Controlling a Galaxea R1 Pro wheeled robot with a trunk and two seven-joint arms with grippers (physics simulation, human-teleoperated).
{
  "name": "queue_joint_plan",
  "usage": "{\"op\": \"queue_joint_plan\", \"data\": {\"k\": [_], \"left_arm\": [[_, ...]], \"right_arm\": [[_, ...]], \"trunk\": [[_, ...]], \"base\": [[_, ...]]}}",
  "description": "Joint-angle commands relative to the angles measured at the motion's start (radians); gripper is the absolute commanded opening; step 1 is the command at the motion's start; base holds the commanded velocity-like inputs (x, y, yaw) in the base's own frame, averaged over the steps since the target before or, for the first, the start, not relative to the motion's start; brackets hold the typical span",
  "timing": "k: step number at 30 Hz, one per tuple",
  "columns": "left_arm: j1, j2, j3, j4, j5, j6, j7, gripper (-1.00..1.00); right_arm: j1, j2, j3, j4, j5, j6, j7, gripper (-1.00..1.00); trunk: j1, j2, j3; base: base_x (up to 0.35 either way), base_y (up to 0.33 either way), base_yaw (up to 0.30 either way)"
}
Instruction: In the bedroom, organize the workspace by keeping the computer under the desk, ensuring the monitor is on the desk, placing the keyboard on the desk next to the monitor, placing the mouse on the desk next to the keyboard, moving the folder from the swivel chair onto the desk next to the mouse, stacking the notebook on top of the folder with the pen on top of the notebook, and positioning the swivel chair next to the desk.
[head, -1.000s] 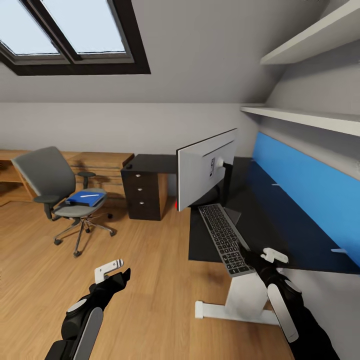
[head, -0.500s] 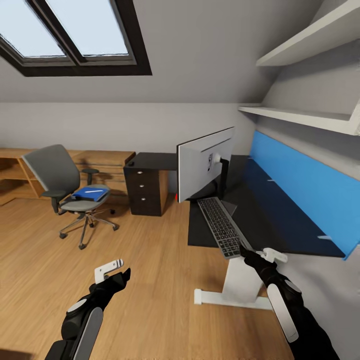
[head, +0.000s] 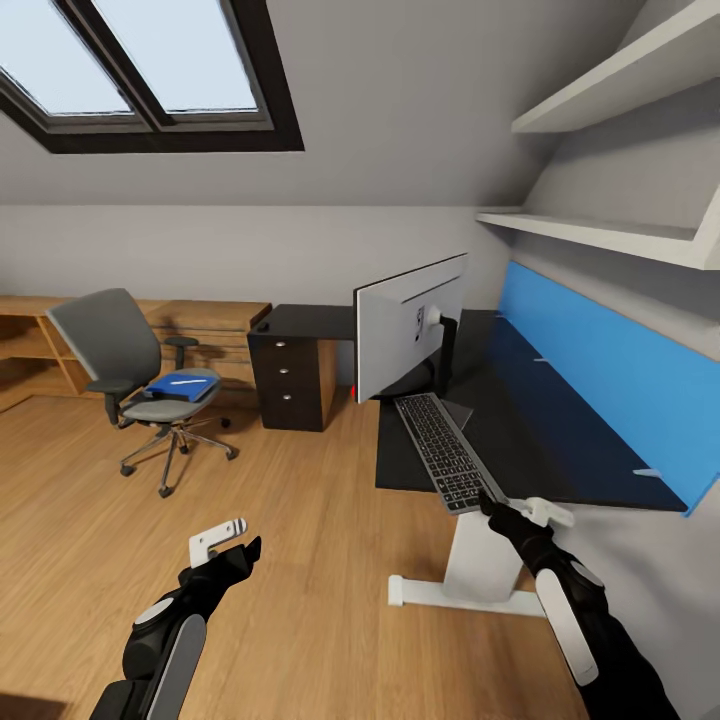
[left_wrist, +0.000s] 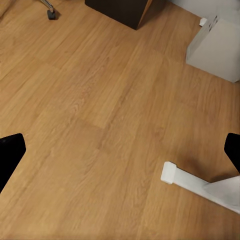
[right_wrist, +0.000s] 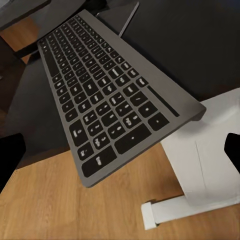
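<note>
The grey swivel chair (head: 125, 375) stands well apart from the desk (head: 530, 420), out on the wood floor (head: 300, 540) near a low oak dresser (head: 205, 325), and its seat carries the blue folder (head: 178, 388) with a thin white pen (head: 180, 381) lying on top; whether a notebook lies between them cannot be told at this size. On the glossy black desk top the monitor (head: 405, 325) stands with its pale back facing the camera, and the keyboard (head: 445, 452) lies just in front of it, running lengthwise toward the near edge, its near end jutting past the edge over the white desk leg (right_wrist: 210, 165). The right gripper (head: 505, 512) sits just at that overhanging near end; in the right wrist view its fingers (right_wrist: 10, 155) are spread wide at the frame edges with the keyboard (right_wrist: 107, 102) between them, and nothing is gripped. The left gripper (head: 235, 545) hangs over bare floor with its jaws also wide apart and empty, its wrist view looking down on planks (left_wrist: 95, 115) and the white foot of the desk (left_wrist: 200, 182). A black three-drawer unit (head: 292, 380) with round knobs stands under the far wing of the desk, and a bright blue panel (head: 600, 385) backs the long side. Pale sloped walls, a dark-framed skylight (head: 140, 70) and white shelves (head: 600, 235) close in the room
</note>
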Motion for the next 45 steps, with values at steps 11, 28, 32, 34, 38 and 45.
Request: {"op": "queue_joint_plan", "data": {"k": [11,28,32,34,38,45], "left_arm": [[-0.001,-0.001,0.001,-0.001,0.011,0.005,0.007,1.0],[-0.001,-0.002,-0.008,-0.007,0.011,0.004,0.007,1.0],[-0.001,-0.002,-0.041,-0.017,0.01,0.005,0.01,1.0],[-0.001,-0.002,-0.055,-0.019,0.01,0.005,0.012,1.0],[-0.001,-0.002,-0.064,-0.02,0.01,0.005,0.013,1.0],[-0.001,0.0,-0.068,-0.021,0.009,0.006,0.015,1.0]], "right_arm": [[0.0,0.003,-0.176,0.101,-0.088,0.014,0.199,1.0],[0.0,-0.01,-0.225,0.29,-0.546,0.017,0.281,1.0],[0.0,-0.017,-0.224,0.295,-0.59,0.018,0.281,1.0],[0.0,-0.019,-0.223,0.291,-0.601,0.018,0.282,1.0],[0.0,-0.02,-0.222,0.288,-0.607,0.019,0.29,1.0],[0.0,-0.031,-0.219,0.286,-0.605,0.019,0.374,1.0]], "trunk": [[0.0,-0.001,-0.001],[0.0,-0.001,-0.001],[0.008,-0.015,-0.007],[0.015,-0.029,-0.014],[0.031,-0.057,-0.026],[0.057,-0.106,-0.048]], "base": [[0.0,0.0,0.0],[0.0,0.0,0.0],[0.0,0.0,0.0],[0.0,0.0,0.0],[0.0,0.0,0.0],[0.0,0.0,0.0]]}}
